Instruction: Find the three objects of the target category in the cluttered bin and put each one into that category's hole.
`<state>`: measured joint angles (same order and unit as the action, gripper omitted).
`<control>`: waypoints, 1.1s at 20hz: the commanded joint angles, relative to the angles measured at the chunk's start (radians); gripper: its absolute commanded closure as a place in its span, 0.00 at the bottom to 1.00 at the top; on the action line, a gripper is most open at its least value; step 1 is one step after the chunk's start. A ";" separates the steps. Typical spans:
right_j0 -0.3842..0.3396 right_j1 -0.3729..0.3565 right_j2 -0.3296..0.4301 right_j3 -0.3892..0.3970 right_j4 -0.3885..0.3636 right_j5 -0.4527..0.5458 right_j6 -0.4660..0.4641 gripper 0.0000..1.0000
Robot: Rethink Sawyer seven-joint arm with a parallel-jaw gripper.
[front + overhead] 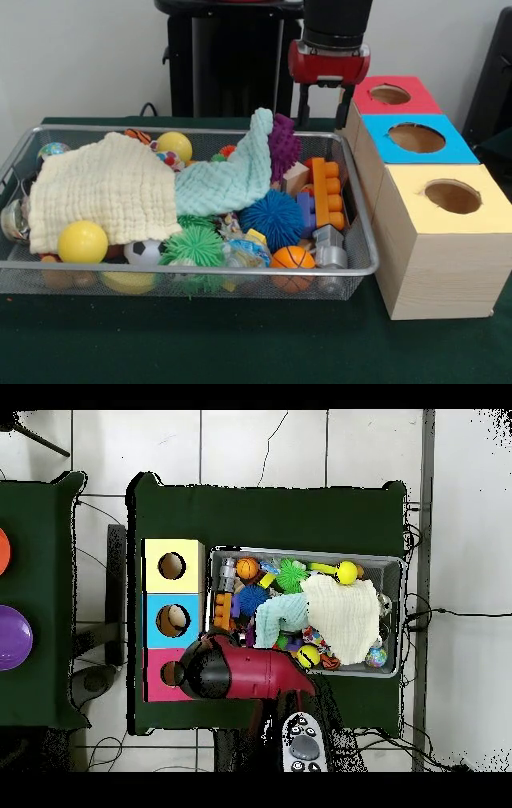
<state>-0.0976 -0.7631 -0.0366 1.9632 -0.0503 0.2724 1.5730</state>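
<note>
Bin: the wide shallow silver wire-mesh basket with a thick metal rim (192, 274) sits on the dark green table (240, 344), just beside the row of three wooden boxes.
Hole: the round hole in the red-topped pale wooden box (390, 94) is the farthest box from the front camera; the blue-topped box (416, 138) and the yellow-topped box (452, 196) stand nearer.
Gripper: the red and black gripper (326, 108) hangs over the gap between the bin's far corner and the red-topped box; two dark fingers stand somewhat apart with nothing between them.
Covers: a cream waffle cloth (104, 192) and a mint green cloth (228, 176) lie draped over much of the bin, hiding what is beneath.
Balls: a smooth yellow ball (82, 242), a small orange basketball (293, 258) and a small soccer ball (144, 252) look light and firm, likely to roll; best pinched across the middle.
Spiky toys: the blue spiky ball (274, 218) and green spiky ball (194, 244) look soft and springy; grip deep.
Blocks: the orange studded plastic brick (328, 192) looks stiff, with flat sides to clamp.
Target category: cannot tell from the scene.
</note>
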 commanded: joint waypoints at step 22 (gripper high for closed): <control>-0.003 0.043 -0.087 -0.052 -0.048 -0.059 0.135 0.00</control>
<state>-0.1217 -0.7240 -0.0855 1.9621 -0.0630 0.2096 1.5730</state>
